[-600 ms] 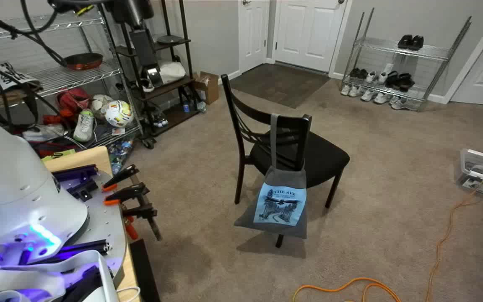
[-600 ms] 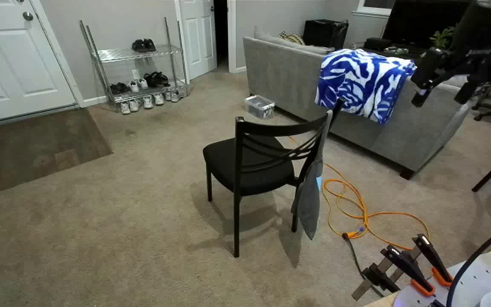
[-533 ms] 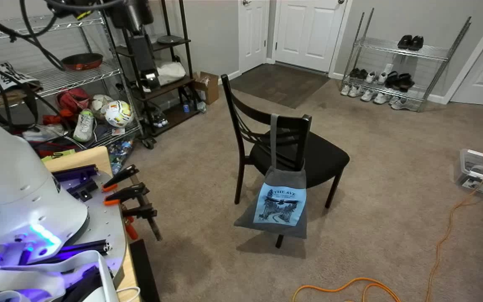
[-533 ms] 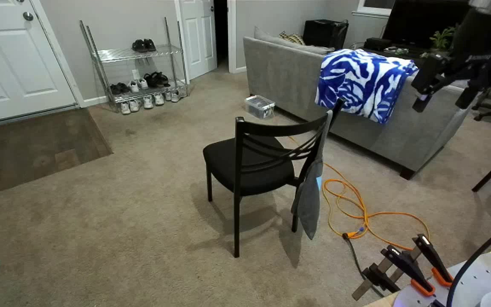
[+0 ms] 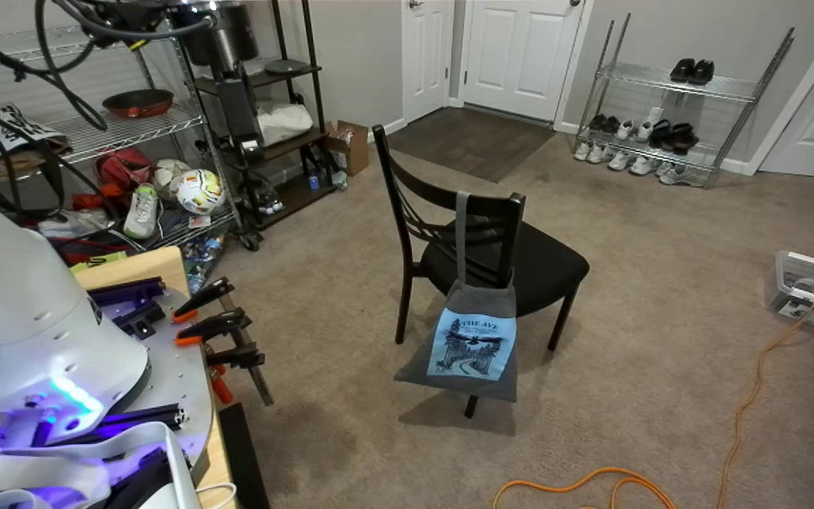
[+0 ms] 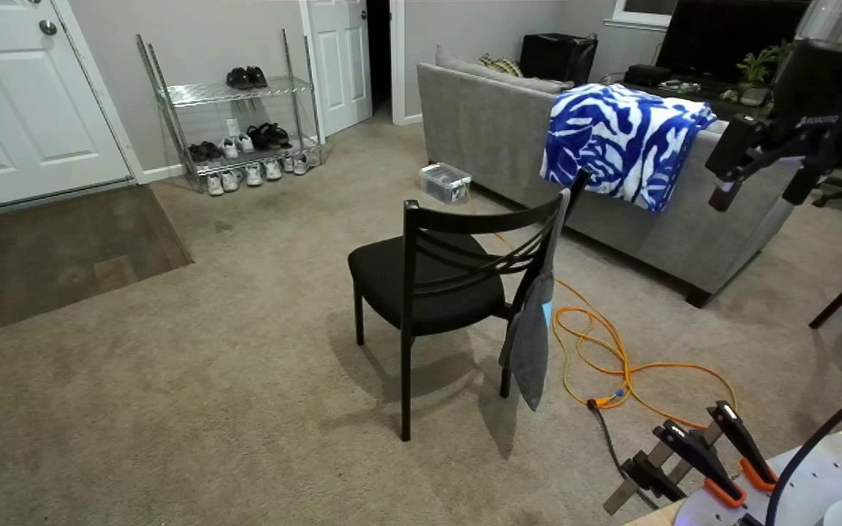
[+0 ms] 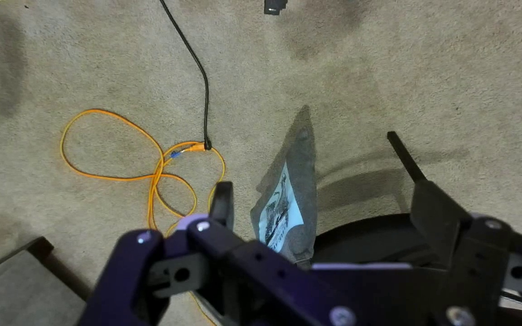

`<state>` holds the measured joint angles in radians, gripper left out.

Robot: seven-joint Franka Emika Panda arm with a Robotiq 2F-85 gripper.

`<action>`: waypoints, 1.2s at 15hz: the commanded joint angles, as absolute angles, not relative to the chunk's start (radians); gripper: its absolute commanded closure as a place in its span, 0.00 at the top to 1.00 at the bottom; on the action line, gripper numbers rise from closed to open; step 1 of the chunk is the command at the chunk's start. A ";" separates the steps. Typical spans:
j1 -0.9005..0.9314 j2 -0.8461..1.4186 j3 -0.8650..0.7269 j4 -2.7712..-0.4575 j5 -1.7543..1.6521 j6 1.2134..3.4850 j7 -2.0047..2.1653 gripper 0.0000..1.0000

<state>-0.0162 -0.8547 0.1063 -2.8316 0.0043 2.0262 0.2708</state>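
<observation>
Black fingers [image 7: 223, 201] on the gripper [image 7: 326, 194] are standing wide apart in the wrist view, holding nothing, and no contact is showing. Nearest below, a chair [image 6: 428, 285] is carrying a grey bag [image 6: 531, 354], which is hanging by its strap [image 5: 461, 240] from the top rail [image 6: 479, 223], just beside an upright [image 5: 510, 244] of the chair; the bag's lower corners are hanging above the carpet [image 6: 209, 380], and its blue printed panel [image 5: 473, 348] is facing outward. On inspection, the bag is looking soft, limp and light, since its sides [image 6: 532, 369] are lying nearly flat in an exterior view; contents, if any, are not showing. Its cloth is probably offering fair friction, and nothing is suggesting fragility, although the body is likely to be folding or swinging under any push. As a holding point, the strap is looking soundest, pinched along its straight run below the rail, where it is passing close to that upright; the chair is looking rigid, and its rail is presenting a hard obstacle to either finger. Farther out, an orange cord [image 7: 154, 176] is lying looped on the carpet, clamps [image 5: 215, 323] are sitting at the edge of a table [image 5: 215, 459], a grey sofa [image 6: 494, 124] is bearing a blue and white blanket [image 6: 626, 139], and a shoe rack [image 6: 205, 93] is standing near the wall [image 6: 194, 29].
</observation>
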 commanded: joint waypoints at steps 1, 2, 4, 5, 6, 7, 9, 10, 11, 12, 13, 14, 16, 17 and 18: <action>-0.020 -0.855 0.109 -2.830 0.007 2.024 0.268 1.00; -0.020 -0.855 0.109 -2.830 0.007 2.024 0.268 1.00; -0.023 -0.844 0.108 -2.819 -0.002 2.053 0.259 1.00; -0.024 -0.831 0.106 -2.810 -0.017 2.066 0.240 1.00; -0.024 -0.807 0.111 -2.797 -0.033 2.070 0.230 1.00; -0.023 -0.782 0.113 -2.781 -0.041 2.082 0.225 1.00; -0.012 -0.705 0.124 -2.730 -0.059 2.120 0.204 1.00; -0.005 -0.675 0.132 -2.708 -0.069 2.141 0.194 1.00; 0.006 -0.642 0.150 -2.682 -0.086 2.158 0.188 1.00; 0.017 -0.618 0.169 -2.659 -0.101 2.166 0.187 1.00; 0.027 -0.601 0.199 -2.639 -0.123 2.172 0.198 1.00; 0.040 -0.590 0.221 -2.619 -0.144 2.168 0.203 1.00; 0.072 -0.573 0.275 -2.585 -0.183 2.163 0.217 1.00; 0.087 -0.568 0.303 -2.570 -0.203 2.164 0.227 1.00; 0.102 -0.556 0.323 -2.553 -0.215 2.161 0.231 1.00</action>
